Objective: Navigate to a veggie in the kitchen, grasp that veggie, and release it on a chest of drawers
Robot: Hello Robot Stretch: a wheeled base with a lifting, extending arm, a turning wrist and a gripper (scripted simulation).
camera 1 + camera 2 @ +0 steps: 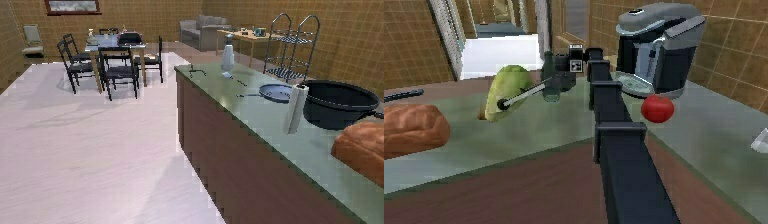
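A pale green leafy veggie (506, 84), like a head of lettuce, lies on the grey-green counter (534, 135) in the arm side view, left of the middle. The dark arm rises from the bottom edge to two white marker squares. Left of them the gripper (503, 104) reaches its thin fingers (524, 95) across the veggie's lower front. The veggie rests on the counter at the fingers, so I cannot tell whether the gripper holds anything. A round red tomato (658, 108) lies just right of the arm.
A brown bread loaf (412, 128) lies at the counter's left, also seen as the loaf (362, 150) ahead. A black coffee machine (656, 50) stands behind the tomato. The counter (250, 110) ahead carries a black pot (335, 103), a paper roll (295, 108) and a frying pan (276, 92). Pale floor (90, 150) leads to a dining table (112, 45) with chairs.
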